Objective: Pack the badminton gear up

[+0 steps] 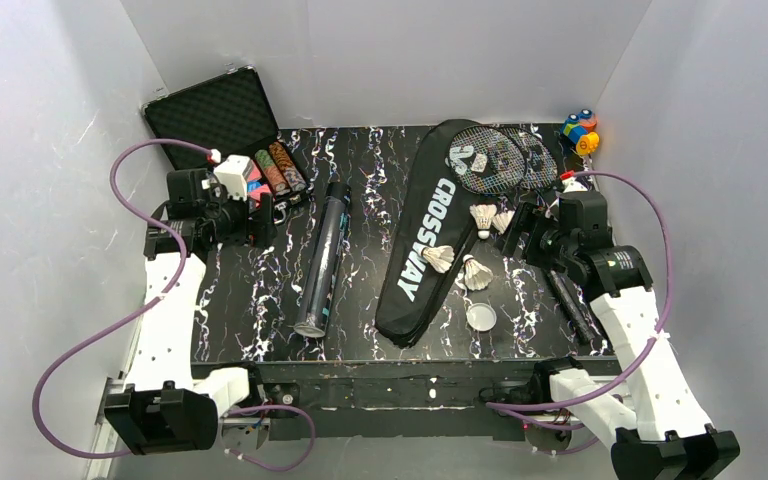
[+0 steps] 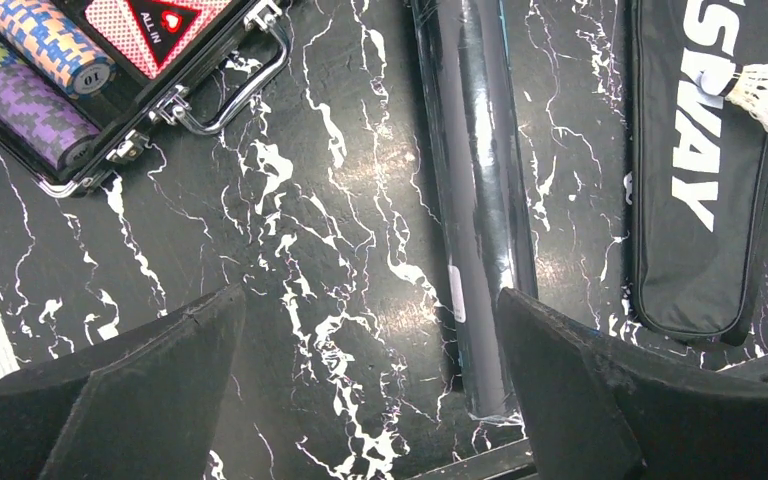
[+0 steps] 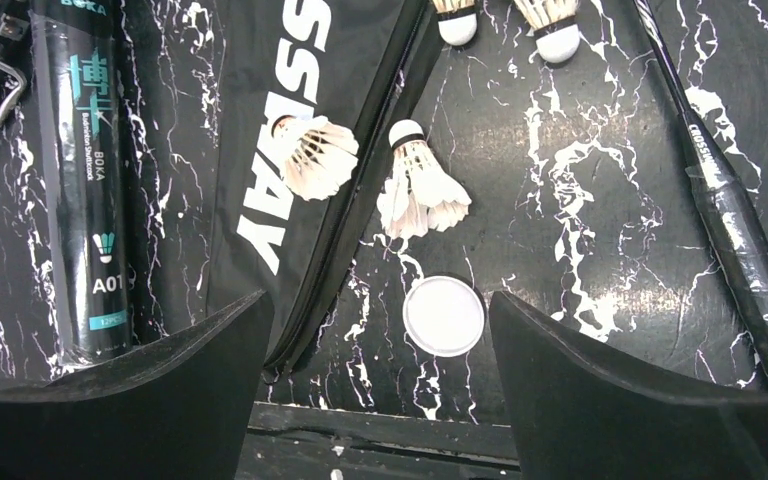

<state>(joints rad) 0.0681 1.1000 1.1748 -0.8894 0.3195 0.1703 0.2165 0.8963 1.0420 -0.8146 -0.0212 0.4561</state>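
The black CROSSWAY bag (image 1: 430, 240) lies flat in the middle of the table. Two dark rackets (image 1: 495, 160) rest with their heads on its far end, and a handle (image 3: 740, 250) runs down the right. Several white shuttlecocks lie loose: one (image 3: 315, 155) on the bag, one (image 3: 420, 190) beside it. The round white lid (image 3: 444, 316) lies near the front edge. The long dark tube (image 1: 325, 258) lies left of the bag, its near end open. My left gripper (image 2: 370, 300) hangs open above the table left of the tube. My right gripper (image 3: 377, 305) hangs open above the lid.
An open black case (image 1: 220, 115) with poker chips (image 1: 280, 168) stands at the back left, close to my left arm. Colourful toy blocks (image 1: 580, 130) sit in the back right corner. White walls close in the table on three sides.
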